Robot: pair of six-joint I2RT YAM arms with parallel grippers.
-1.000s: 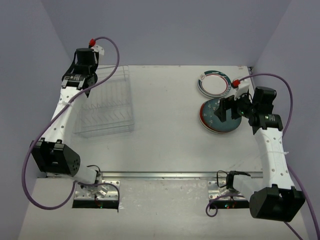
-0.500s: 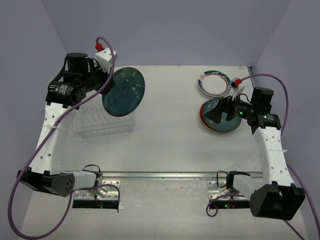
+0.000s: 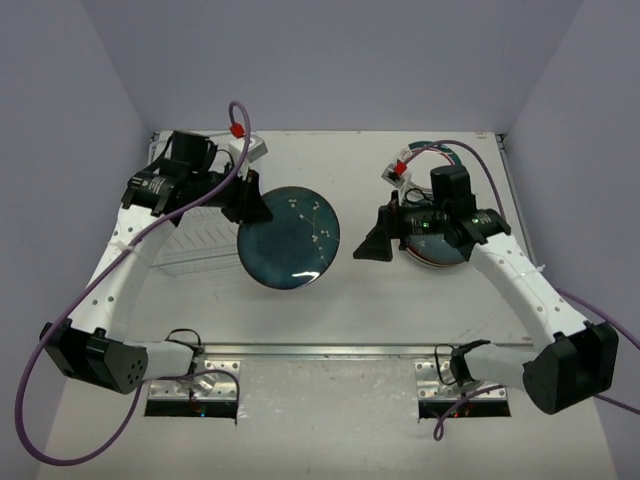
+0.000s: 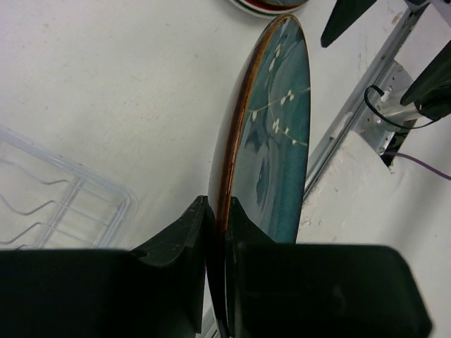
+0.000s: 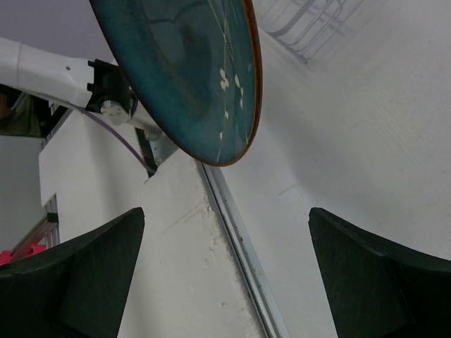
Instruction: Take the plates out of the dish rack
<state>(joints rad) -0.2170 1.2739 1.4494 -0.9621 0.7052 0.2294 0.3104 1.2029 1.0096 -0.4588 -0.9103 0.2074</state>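
Teal plate (image 3: 288, 238): mid-table, right of dish rack (image 3: 192, 246), rim clenched by left gripper (image 3: 252, 206). Right gripper (image 3: 377, 244): fingers spread wide, empty.

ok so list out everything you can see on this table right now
teal plates: two, teal-blue with pale specks and a brown rim, one held in the air mid-table, one on the stack at the right
red-rimmed plate: at least one, right side, mostly hidden under the right arm
green-rimmed plate: one, white with a dark green rim, far right, only its edge shows
dish rack: one, pale wire, left side
table: one, white
cables: two, purple, one along each arm
left arm: white and black, jaws shut on a teal plate's rim
right arm: white and black, jaws open and holding nothing, facing the held teal plate
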